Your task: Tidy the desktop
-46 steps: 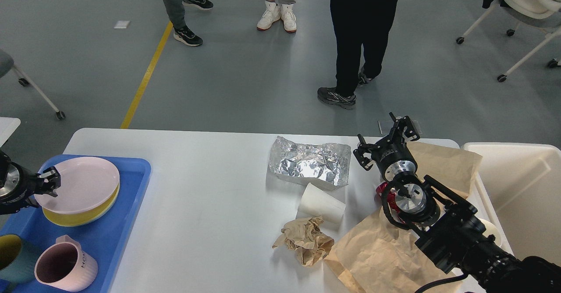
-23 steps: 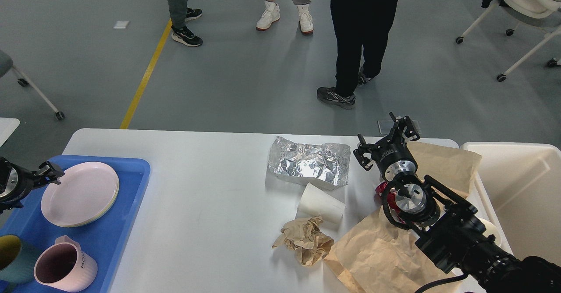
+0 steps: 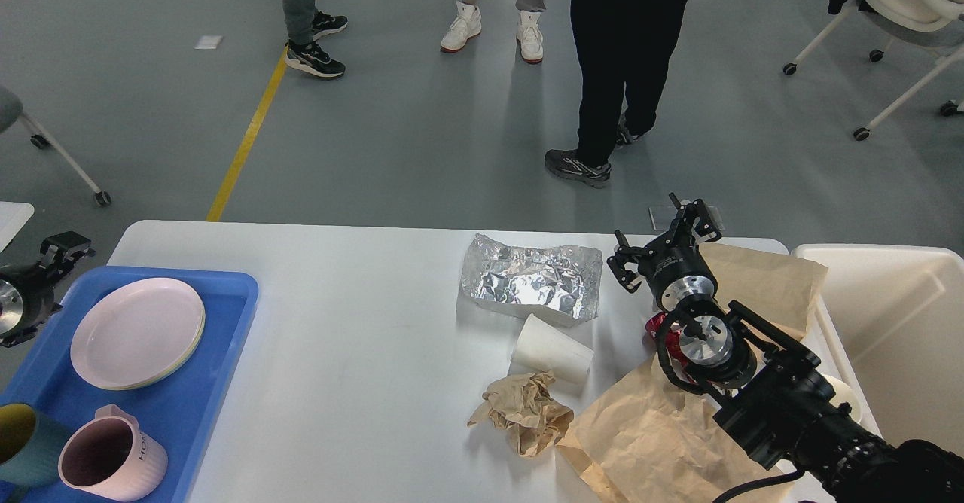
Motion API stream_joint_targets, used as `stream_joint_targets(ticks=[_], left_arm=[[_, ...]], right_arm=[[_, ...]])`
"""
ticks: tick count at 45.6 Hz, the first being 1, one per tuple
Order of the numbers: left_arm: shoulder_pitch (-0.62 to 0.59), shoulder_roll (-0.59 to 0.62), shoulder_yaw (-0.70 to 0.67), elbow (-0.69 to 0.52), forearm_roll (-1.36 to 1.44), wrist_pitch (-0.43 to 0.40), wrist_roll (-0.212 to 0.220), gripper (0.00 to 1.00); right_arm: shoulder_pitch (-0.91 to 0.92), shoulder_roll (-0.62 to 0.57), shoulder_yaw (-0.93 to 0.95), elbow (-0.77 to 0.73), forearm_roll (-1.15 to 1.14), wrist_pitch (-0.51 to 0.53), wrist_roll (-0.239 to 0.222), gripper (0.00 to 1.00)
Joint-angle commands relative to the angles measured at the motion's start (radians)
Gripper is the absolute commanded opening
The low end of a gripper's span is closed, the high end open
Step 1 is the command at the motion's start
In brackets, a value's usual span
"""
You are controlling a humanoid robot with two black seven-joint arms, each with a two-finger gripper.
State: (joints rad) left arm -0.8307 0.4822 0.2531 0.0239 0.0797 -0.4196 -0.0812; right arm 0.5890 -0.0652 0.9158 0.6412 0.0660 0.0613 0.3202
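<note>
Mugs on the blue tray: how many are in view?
2. The pink mug stands at the blue tray's near end; the teal mug sits to its left, cut off by the frame edge. More could lie out of frame.

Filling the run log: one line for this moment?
left gripper: open, off pink plate | right gripper: open, above desktop | foil, paper cup, crumpled paper uncleared

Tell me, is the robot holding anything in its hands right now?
No. The left hand is off the pink plate with nothing in it, and the right hand is open and empty above the desktop.
</note>
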Motion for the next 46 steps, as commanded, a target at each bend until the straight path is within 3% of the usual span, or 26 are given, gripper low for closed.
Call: stream_joint_targets(ticks=[1,13,23,27,32,41,46], left_arm=[[0.047,-0.008,-0.194,-0.001,-0.002,0.062,-0.109,0.95],[0.067,-0.005,-0.477,-0.004,-0.024,0.065,-0.319,0.96],[0.079,-0.005,-0.696,-0.01,-0.095,0.055,-0.315,0.96],[0.064,-0.001,-0.782,-0.01,-0.101,0.054,-0.293,0.96],[0.021,0.004,-0.877,-0.01,-0.109,0.053,-0.236,0.96],[-0.042,0.021,-1.057,-0.01,-0.15,0.054,-0.052,0.96],[-0.068,0.021,-1.066,-0.012,-0.15,0.054,-0.038,0.96]], right_arm=[[0.0,0.001,0.0,0.0,0.0,0.0,0.0,1.0],[0.0,-0.001,0.0,0.0,0.0,0.0,0.0,1.0],[0.0,-0.001,0.0,0.0,0.0,0.0,-0.001,1.0],[0.0,0.001,0.0,0.0,0.0,0.0,0.0,1.0],[0.0,-0.001,0.0,0.0,0.0,0.0,0.0,1.0],[0.0,0.001,0.0,0.0,0.0,0.0,0.0,1.0],[0.0,0.001,0.0,0.0,0.0,0.0,0.0,1.0]])
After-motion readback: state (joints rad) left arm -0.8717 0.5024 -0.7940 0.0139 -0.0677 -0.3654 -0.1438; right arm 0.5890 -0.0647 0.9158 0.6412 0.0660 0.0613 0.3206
